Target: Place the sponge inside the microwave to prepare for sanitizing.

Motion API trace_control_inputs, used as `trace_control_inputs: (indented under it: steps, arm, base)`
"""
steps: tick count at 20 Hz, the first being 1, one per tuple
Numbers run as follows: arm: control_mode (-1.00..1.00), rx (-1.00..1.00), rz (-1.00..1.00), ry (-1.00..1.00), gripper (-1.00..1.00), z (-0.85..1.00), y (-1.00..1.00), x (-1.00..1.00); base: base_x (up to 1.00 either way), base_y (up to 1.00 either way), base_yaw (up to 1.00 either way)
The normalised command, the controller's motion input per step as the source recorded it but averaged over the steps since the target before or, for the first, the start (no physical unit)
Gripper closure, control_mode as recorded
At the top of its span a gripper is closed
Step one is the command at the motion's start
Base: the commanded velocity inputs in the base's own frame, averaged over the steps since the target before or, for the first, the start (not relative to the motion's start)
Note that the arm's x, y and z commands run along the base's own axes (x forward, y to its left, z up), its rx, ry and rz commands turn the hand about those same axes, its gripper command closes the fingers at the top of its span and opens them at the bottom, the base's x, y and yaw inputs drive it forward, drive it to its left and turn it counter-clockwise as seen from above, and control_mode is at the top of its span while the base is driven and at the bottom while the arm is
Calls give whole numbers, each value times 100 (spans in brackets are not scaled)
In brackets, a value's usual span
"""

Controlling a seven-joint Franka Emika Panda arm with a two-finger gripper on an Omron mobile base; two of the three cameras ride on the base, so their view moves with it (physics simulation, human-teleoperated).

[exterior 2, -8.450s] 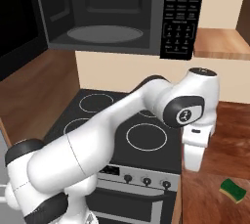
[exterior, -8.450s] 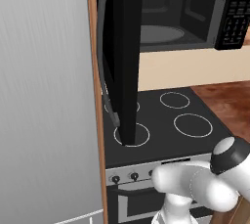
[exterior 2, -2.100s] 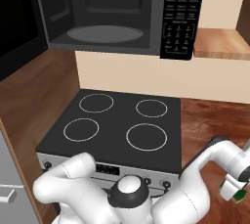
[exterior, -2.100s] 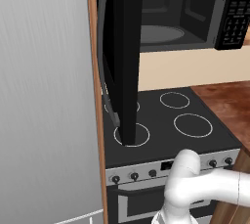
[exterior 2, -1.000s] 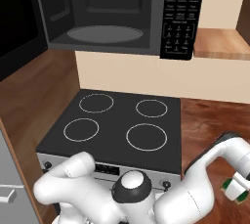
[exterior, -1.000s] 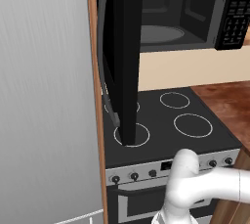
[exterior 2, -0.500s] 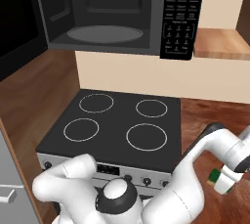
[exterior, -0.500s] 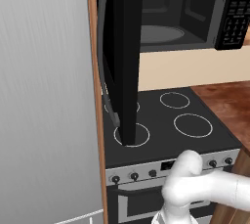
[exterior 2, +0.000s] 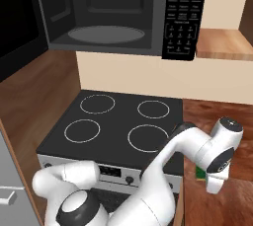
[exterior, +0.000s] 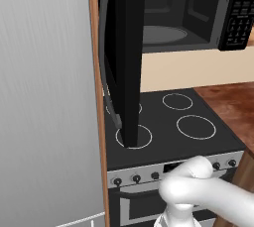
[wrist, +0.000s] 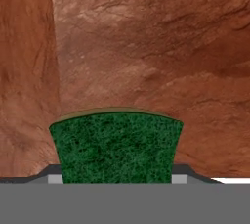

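A: Sponge (wrist: 116,145) is seen in the hand view, dark green face toward the camera and a thin yellow edge along its top, set between the two finger tips at the bottom of the picture.

B: Is it gripped?

A: It is clamped by the gripper (wrist: 116,176); a finger (wrist: 54,175) is pressed to each side of the block, and the reddish-brown counter (wrist: 146,47) is seen behind it.

B: Where is it placed in the room?

A: In the right base view a sliver of green (exterior 2: 200,172) is glimpsed beside the white wrist, low at the right of the stove (exterior 2: 118,121), over the wooden counter (exterior 2: 237,190). Whether it is lifted clear of the wood cannot be told.

B: And the microwave (exterior 2: 123,13)?

A: It is mounted above the stove, well apart from the sponge. Its door (exterior: 124,52) is swung wide open, edge-on in the left base view, with the long grey bar handle (exterior: 106,72) facing left. The grey round turntable (exterior 2: 106,34) is shown bare inside, and the white-marked keypad (exterior 2: 182,15) is seen at the right of the cavity.

B: Anything else noted?

A: A grey panel (exterior: 47,97) is seen at the left of the stove.
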Motion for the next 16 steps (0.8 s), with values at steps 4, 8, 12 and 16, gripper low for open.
trace_control_inputs:
  steps: [4, 8, 12, 16]
  arm:
    - [-100, -20, 34, -13, 100, 43, 47, -6]
    - [-100, -20, 36, 0, 100, 50, 48, 0]
    - [-100, -18, 43, 0, 100, 49, 52, 0]
    - [-100, -15, 50, 0, 100, 47, 47, 0]
  base:
    - [0, 0, 0]
    - [0, 0, 0]
    - [0, 0, 0]
    - [0, 0, 0]
